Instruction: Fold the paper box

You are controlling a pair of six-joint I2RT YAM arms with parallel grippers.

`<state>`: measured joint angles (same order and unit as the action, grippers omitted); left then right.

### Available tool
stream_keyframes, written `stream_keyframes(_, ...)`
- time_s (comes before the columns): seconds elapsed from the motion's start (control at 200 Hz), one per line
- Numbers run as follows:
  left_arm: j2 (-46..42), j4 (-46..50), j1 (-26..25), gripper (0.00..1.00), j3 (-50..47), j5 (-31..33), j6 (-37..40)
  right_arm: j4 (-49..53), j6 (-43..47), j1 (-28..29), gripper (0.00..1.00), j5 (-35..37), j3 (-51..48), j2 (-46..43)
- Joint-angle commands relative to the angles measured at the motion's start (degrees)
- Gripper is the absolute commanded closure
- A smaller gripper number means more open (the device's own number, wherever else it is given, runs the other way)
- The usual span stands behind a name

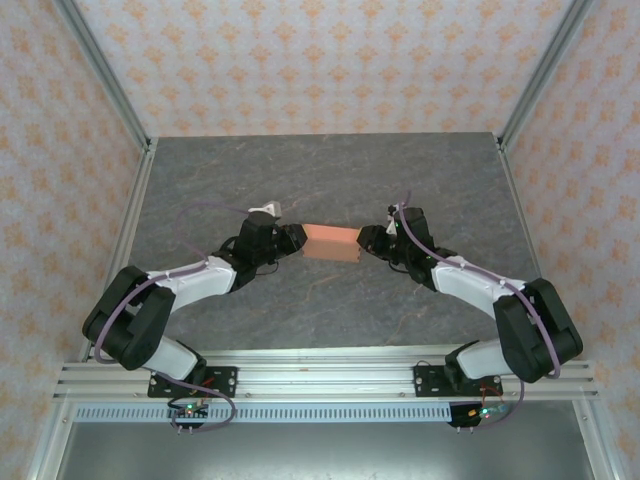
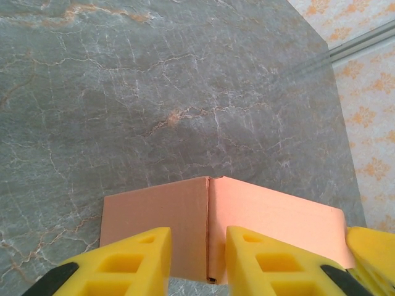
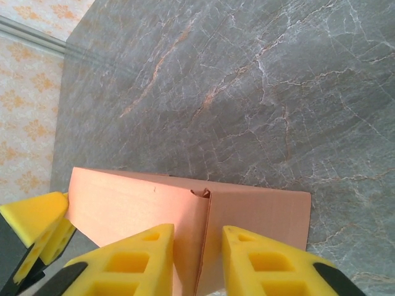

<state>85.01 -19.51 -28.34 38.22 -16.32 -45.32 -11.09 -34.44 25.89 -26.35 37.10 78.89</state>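
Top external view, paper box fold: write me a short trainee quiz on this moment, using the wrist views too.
1. True or false: the paper box lies in a far corner of the table.
2. In the top view, the box sits between: A) the left gripper and the right gripper; B) the two arm bases; C) the right gripper and the wall.
3. In the left wrist view, what colour are the fingers?
Key: 1 false; 2 A; 3 yellow.

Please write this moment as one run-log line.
paper box: between both grippers | left gripper: at its left end | right gripper: at its right end | grip: unclear
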Motion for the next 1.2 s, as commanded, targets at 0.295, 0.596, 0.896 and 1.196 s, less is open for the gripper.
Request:
stream_keyframes(0.295, -4.3, 13.1, 0.1, 0.6, 3.4, 1.4, 4.6, 12.7, 7.0, -1.2, 0.68, -1.9, 8.1, 1.4)
stream_keyframes(0.596, -4.5, 13.4, 0.1, 0.41, 6.0, -0.6, 5.7, 14.9, 8.4, -1.5, 0.65, -2.0, 10.4, 3.1)
stream_keyframes(0.896, 2.6, 9.9, 0.1, 0.24, 6.3, -8.2, 4.7, 14.8, 8.5, -1.5, 0.48, -4.0, 9.9, 4.9)
stream_keyframes(1.196, 5.9, 8.0, -0.1, 0.42, 3.1, -7.7, 4.4, 14.9, 9.9, -1.5, 0.51, -3.4, 8.7, 7.4)
